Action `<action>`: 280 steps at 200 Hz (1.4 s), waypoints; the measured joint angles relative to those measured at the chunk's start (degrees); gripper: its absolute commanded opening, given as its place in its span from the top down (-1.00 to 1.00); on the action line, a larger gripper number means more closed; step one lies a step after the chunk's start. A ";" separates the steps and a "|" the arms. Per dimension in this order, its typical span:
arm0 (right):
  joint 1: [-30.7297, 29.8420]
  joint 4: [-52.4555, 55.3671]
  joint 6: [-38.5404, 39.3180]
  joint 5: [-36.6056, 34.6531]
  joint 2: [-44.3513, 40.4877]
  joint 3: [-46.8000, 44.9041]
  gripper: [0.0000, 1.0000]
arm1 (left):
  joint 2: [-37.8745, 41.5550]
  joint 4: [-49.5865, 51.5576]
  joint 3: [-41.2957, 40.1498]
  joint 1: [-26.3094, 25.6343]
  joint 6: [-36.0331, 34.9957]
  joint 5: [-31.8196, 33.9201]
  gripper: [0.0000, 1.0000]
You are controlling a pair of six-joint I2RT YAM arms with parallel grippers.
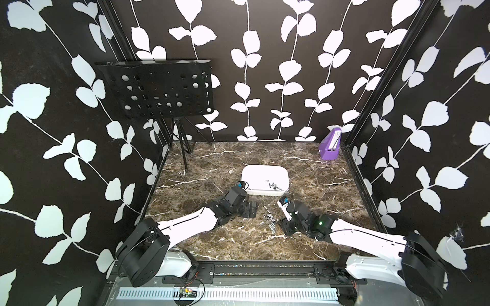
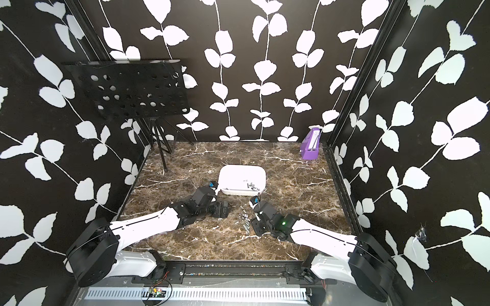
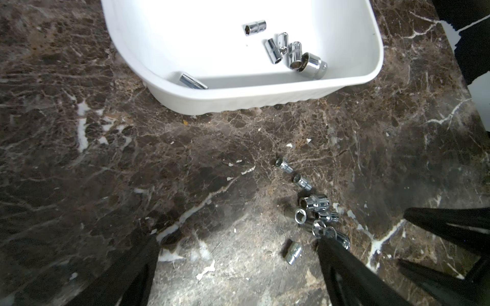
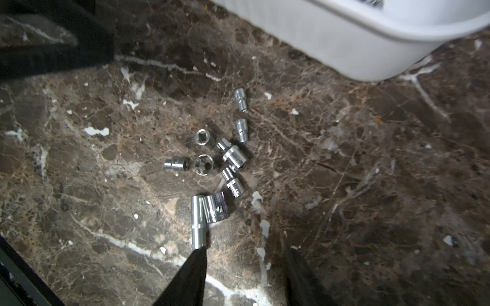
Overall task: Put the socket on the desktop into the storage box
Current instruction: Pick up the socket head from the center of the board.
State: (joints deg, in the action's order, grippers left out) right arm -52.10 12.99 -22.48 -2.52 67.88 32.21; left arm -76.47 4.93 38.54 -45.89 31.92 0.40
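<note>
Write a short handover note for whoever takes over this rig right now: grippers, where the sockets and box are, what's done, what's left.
Grippers: the left gripper is open and empty, low over the table. The right gripper is open and empty, just short of the loose sockets.
Things: the box sits mid-table, beyond both grippers.
Done: six boxed sockets show in the left wrist view.
Left: the loose sockets, about ten, clustered on the table between the grippers.
</note>
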 measured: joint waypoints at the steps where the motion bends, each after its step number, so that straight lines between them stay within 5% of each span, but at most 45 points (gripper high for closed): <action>1: -0.09 -0.04 0.00 0.02 0.17 0.00 0.00 | -0.02 0.00 0.00 0.00 0.00 -0.02 -0.89; 152: -1.60 -2.49 0.70 0.24 13.42 5.62 0.22 | -0.66 0.04 0.00 0.00 0.02 -1.51 -0.89; 280: -1.97 -1.92 0.85 -0.76 16.06 7.15 0.34 | -0.66 0.04 0.00 0.00 0.02 -1.46 -0.89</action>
State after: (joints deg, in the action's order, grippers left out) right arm -54.06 11.07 -21.63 -3.29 83.94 39.35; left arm -77.12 4.97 38.54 -45.89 31.94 -1.06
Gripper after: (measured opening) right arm 0.332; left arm 0.943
